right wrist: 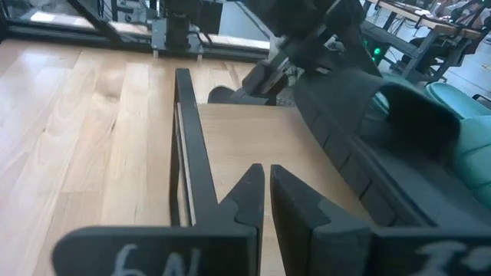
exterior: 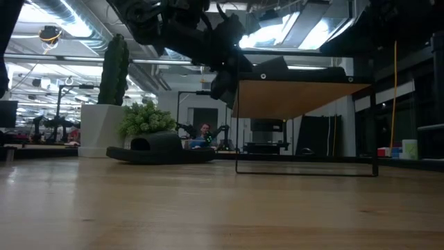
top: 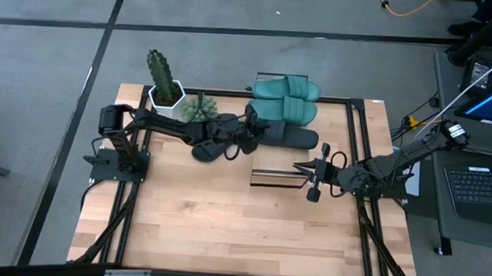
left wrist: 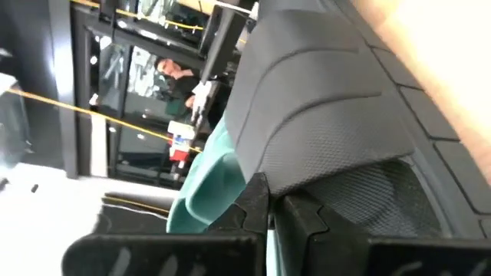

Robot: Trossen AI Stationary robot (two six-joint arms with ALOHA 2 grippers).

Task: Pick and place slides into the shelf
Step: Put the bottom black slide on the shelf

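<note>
Two teal slides lie side by side on the shelf at its far end. A black slide lies across the shelf just in front of them, with my left gripper shut on it at its left end. The second black slide rests sole-down on the table under my left arm, left of the shelf. My right gripper hovers over the shelf's near part, pointing left, fingers shut on nothing. My left gripper pinches the black slide at the edge of its wide strap between both fingers, coming level from the table's left. The slide stretches away from the fingers over the shelf top. Whether its sole rests there or hangs just above, I cannot tell.
A cactus in a white pot and a small leafy plant stand at the table's far left, behind my left arm. A laptop sits off the right edge. A person shows in the room beyond. Bare wood spans the near half.
</note>
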